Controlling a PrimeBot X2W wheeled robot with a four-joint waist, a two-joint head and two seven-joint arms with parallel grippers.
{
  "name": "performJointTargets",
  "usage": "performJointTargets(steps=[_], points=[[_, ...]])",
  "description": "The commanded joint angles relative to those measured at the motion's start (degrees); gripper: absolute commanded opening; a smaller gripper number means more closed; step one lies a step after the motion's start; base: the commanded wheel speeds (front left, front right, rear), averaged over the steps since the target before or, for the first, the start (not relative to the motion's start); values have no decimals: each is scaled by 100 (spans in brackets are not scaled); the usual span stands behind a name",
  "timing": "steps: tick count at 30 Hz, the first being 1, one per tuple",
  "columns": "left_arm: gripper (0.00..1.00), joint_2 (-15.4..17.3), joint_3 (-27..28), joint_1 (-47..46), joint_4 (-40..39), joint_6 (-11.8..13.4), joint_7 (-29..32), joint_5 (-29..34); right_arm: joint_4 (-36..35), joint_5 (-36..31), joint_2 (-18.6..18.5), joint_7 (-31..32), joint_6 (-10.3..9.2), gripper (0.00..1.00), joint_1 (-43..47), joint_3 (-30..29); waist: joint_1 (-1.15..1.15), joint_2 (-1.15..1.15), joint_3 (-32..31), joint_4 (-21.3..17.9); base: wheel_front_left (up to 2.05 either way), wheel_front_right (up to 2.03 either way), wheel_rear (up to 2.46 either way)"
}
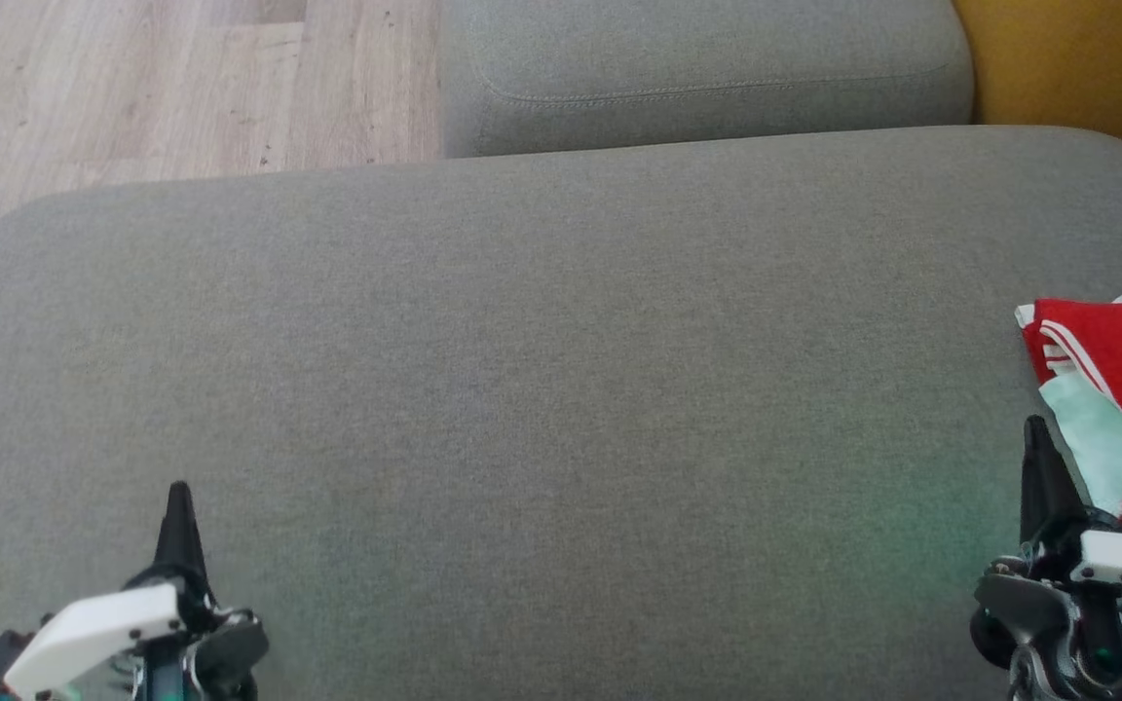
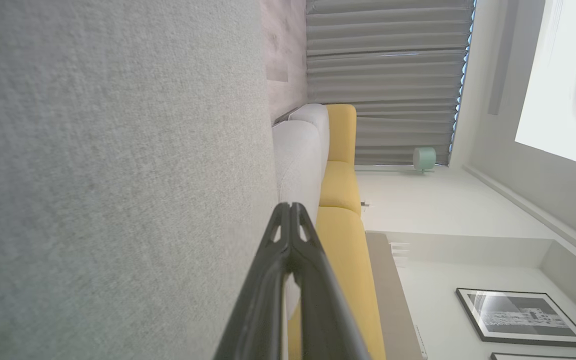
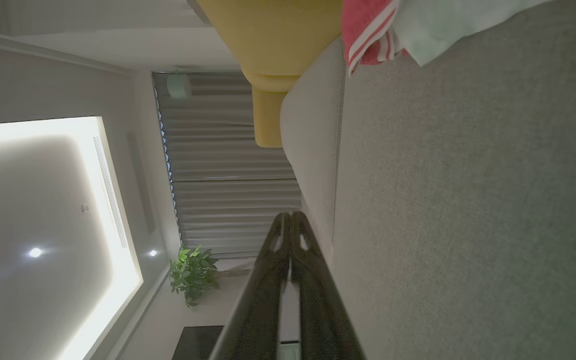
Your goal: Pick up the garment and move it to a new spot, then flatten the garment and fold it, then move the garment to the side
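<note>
Left gripper (image 1: 178, 495) fully closed, fingers pressed together, nothing in it; it sits low over the near left of the grey cushion (image 1: 561, 389); right gripper (image 1: 1036, 428) also closed with nothing held, at the near right; garment (image 1: 1121, 389), red with white stripes and a pale mint panel, lies loosely folded on the cushion's right side, just beside the right gripper's outer side, cut off by the head view's border; second grey cushion (image 1: 707, 68) behind; wood floor (image 1: 132, 88) far left; yellow upholstery (image 1: 1077, 58) far right.
</note>
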Motion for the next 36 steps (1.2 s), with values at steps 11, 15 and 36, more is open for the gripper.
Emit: performJointTargets(steps=[11,15,36], points=[[0,25,242,-325,-225,-38,41,-40,-242,62,-34,38,-4,0,-325,114,0,0,0,0,0,0,0],[0,25,242,-325,-225,-38,41,-40,-242,62,-34,38,-4,0,-325,114,0,0,0,0,0,0,0],[0,25,242,-325,-225,-38,41,-40,-242,62,-34,38,-4,0,-325,115,0,0,0,0,0,0,0]])
